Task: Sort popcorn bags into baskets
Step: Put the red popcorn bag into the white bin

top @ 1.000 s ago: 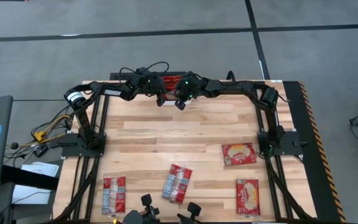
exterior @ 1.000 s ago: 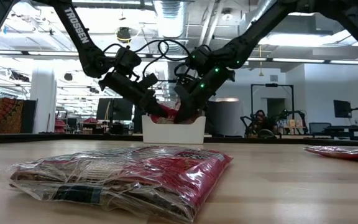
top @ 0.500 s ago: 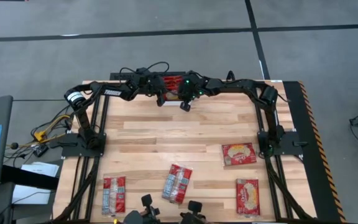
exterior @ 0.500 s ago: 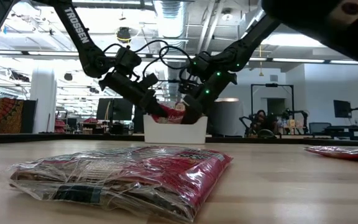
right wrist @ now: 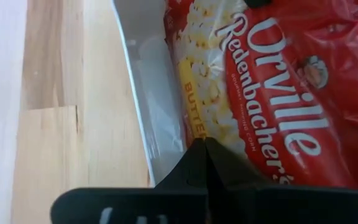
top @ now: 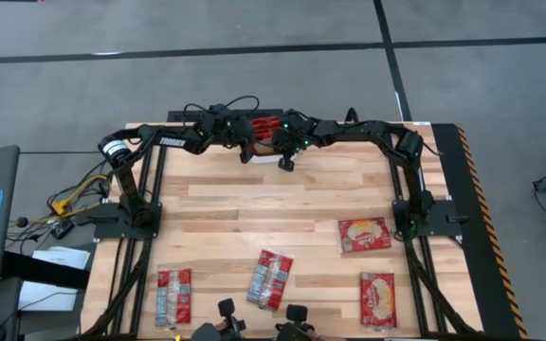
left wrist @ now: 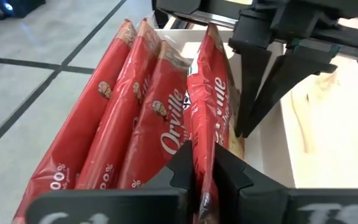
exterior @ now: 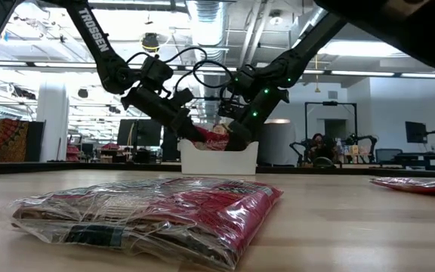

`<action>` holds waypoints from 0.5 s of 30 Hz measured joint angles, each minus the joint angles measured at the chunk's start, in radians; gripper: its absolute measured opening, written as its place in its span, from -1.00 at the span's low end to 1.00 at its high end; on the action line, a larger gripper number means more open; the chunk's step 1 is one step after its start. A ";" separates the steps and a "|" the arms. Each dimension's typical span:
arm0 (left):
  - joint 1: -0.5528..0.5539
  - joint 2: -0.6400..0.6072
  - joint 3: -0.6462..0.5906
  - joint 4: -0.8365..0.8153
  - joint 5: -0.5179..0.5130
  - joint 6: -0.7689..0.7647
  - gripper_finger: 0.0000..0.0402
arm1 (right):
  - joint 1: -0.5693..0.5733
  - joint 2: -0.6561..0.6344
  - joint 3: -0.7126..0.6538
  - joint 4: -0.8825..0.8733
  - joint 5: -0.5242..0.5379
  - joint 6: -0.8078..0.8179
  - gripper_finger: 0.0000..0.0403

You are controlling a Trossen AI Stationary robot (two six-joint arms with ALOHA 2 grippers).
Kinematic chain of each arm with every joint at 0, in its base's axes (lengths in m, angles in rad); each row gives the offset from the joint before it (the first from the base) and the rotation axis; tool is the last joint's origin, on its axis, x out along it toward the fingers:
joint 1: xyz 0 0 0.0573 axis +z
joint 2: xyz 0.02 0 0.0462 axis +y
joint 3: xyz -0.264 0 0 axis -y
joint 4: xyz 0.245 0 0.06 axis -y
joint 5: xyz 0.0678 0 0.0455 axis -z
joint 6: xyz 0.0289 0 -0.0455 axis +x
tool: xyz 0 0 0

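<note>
A: Where is the packet (left wrist: 209,106)?
B: Upright in the white bin (exterior: 217,157) at the table's (top: 254,204) far edge, pinched by the left gripper (left wrist: 205,177).
A: And the right gripper (exterior: 236,137)?
B: Jaws clenched, beside the bin's packets.

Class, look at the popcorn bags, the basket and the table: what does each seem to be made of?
Popcorn bags: glossy clear plastic wrap, showing shine and creases. Basket: smooth white plastic, probably, with a plain wall. Table: pale wood planks with visible grain and joints.

Upright popcorn bags (left wrist: 143,118) and both end effectors crowd the white basket (exterior: 214,159), while the counter (top: 254,204) middle lies open.
</note>
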 joint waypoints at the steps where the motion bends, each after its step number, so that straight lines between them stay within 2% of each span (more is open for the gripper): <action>1: -0.003 0.000 0.000 0.000 0.005 0.000 -0.92 | 0.000 0.000 0.000 0.000 0.006 0.000 -0.97; 4: -0.016 -0.001 0.001 -0.006 0.032 0.000 -0.86 | 0.000 0.000 0.000 -0.008 0.015 -0.010 -0.98; 6: -0.025 -0.001 0.001 -0.024 0.037 0.002 -0.75 | 0.000 0.000 0.000 -0.010 0.018 -0.012 -0.98; 9: -0.033 -0.001 0.001 -0.043 0.024 0.008 -0.49 | 0.000 0.000 0.000 -0.010 0.025 -0.012 -0.97; 15: -0.045 -0.011 0.001 -0.055 -0.093 -0.004 0.02 | -0.011 0.000 0.000 -0.008 0.028 -0.013 -0.98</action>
